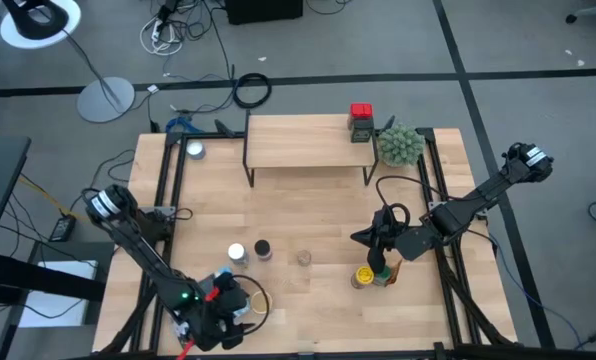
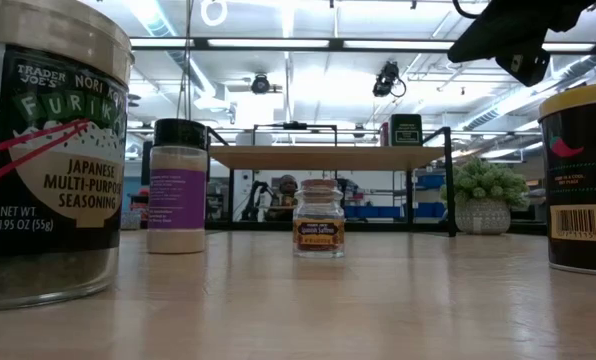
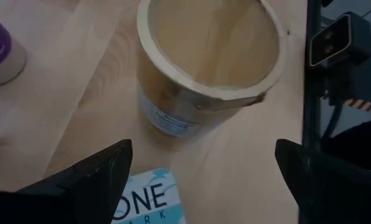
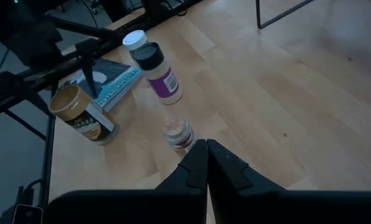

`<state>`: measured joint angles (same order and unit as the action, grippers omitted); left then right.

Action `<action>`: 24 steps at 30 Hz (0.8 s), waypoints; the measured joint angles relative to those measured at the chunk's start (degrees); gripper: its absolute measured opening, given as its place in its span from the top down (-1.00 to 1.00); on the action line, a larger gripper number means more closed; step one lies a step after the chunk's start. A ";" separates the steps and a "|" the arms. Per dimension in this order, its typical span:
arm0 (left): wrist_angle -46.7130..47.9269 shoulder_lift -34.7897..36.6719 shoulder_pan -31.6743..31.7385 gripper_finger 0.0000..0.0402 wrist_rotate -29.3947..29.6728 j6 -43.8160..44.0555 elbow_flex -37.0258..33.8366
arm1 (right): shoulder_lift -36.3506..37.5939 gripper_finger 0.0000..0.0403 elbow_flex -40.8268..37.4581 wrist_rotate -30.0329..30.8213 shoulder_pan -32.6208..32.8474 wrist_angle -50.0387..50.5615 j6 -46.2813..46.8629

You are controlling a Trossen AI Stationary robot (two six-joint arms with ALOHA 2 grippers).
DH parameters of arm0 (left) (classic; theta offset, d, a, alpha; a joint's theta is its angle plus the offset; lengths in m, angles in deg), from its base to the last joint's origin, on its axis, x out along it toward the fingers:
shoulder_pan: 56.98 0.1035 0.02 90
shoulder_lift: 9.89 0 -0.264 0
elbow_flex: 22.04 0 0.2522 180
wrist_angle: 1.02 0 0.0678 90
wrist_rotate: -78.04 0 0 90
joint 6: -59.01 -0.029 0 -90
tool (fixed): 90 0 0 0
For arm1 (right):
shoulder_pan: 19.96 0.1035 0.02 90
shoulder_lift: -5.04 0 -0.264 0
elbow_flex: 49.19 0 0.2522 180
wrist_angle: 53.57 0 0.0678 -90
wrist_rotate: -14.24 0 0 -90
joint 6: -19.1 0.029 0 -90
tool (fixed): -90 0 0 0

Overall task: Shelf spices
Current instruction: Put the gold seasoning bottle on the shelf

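From above, the shelf point(image 1: 308, 140) stands at the far middle of the bench point(image 1: 308, 215), with a red-lidded tin point(image 1: 361, 122) on its right end and a fuzzy green plant point(image 1: 400, 145) just beside that end. On the open board nearer the front lie a white-lidded jar point(image 1: 236, 253), a black-lidded jar point(image 1: 263, 249) just beside it and a small clear jar point(image 1: 304, 258) a little to their right; a yellow-lidded jar point(image 1: 364, 275) sits at the front right. The right gripper point(image 1: 378, 262) hangs just beside the yellow-lidded jar, while the left gripper point(image 1: 221, 310) is low at the front left corner. At bench height, a furikake seasoning jar point(image 2: 48, 160) fills the left edge, a black-lidded jar with a purple label point(image 2: 178, 187) stands behind it, the small clear jar point(image 2: 318, 218) is in the middle, and a dark tin with a chilli mark point(image 2: 581, 180) is at the right edge; the shelf point(image 2: 328, 157) crosses the background with a dark tin point(image 2: 406, 130) on it, and the plant point(image 2: 486, 195) sits to its right. The left wrist view looks down on a tan-lidded jar point(image 3: 207, 56) between widely parted fingers point(image 3: 92, 177) that hold nothing, with a blue-and-white book point(image 3: 151, 199) under them. The right wrist view shows its fingers point(image 4: 195, 165) pressed together, empty, with the small clear jar point(image 4: 179, 134) just beyond them, the purple-labelled jar point(image 4: 159, 73), the white-lidded jar point(image 4: 134, 41), the tan-lidded jar point(image 4: 79, 115) and the book point(image 4: 111, 84) farther off.
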<state>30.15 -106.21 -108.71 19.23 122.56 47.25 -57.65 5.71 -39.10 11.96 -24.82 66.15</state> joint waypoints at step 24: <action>-8.33 -1.61 6.79 -0.99 6.70 -12.39 -0.02 | -0.02 0.99 0.00 -0.05 0.00 -0.37 0.00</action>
<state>21.81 -107.82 -101.92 25.92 110.17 47.23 -57.67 5.71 -39.14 11.96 -25.19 66.15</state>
